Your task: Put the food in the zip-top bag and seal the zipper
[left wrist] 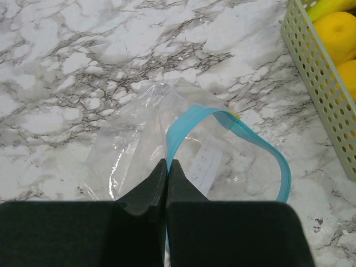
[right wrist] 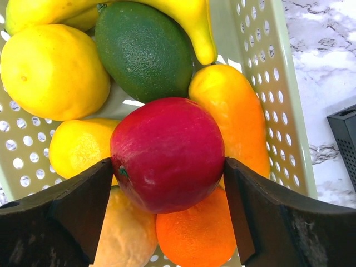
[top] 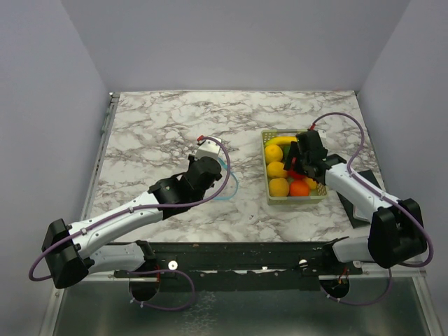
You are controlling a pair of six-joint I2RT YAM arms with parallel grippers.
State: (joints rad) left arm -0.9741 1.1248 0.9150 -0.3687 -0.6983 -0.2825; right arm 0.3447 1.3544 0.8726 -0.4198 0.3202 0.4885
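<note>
The zip-top bag (left wrist: 150, 133) lies clear and crinkled on the marble, its light blue zipper (left wrist: 261, 147) curving round an open mouth. My left gripper (left wrist: 167, 162) is shut on the bag's mouth edge, with the blue strip running in between the fingertips. The food sits in a pale green basket (right wrist: 272, 94): a red apple (right wrist: 167, 147) on top, with a banana (right wrist: 189, 22), a dark green piece (right wrist: 144, 50), a lemon (right wrist: 53, 72) and an orange (right wrist: 200, 233) around it. My right gripper (right wrist: 168, 167) reaches into the basket, both pads pressed against the apple's sides.
The slotted basket (top: 297, 199) stands right of the bag (top: 227, 183) in the top view. A black flat block (top: 350, 203) lies right of the basket, under the right arm. Grey walls enclose the table on three sides.
</note>
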